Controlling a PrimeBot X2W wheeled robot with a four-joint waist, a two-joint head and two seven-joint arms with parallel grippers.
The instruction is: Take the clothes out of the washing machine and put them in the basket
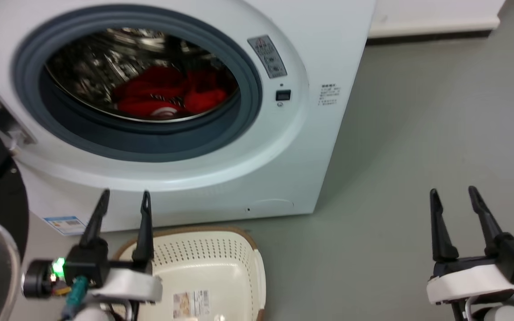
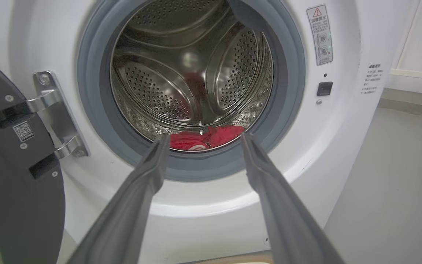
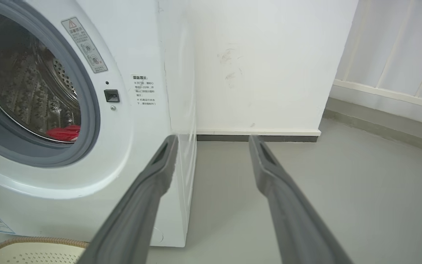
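The clothes (image 1: 163,96) are lying low inside the washing machine (image 1: 328,133), straight ahead of the left pincer (image 1: 126,193), which is hanging released, basket (image 1: 239,267) just beneath. The right pincer (image 1: 452,190) is hanging released too. Looks like it's only starting, and reaching in comes next.

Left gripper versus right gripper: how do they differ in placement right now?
The left gripper sits by the basket, facing the washing machine; the right gripper hangs over the floor beside it. The left gripper aims at the clothes in the drum; the right gripper aims past the machine's corner at the wall. Both are open and hold nothing.
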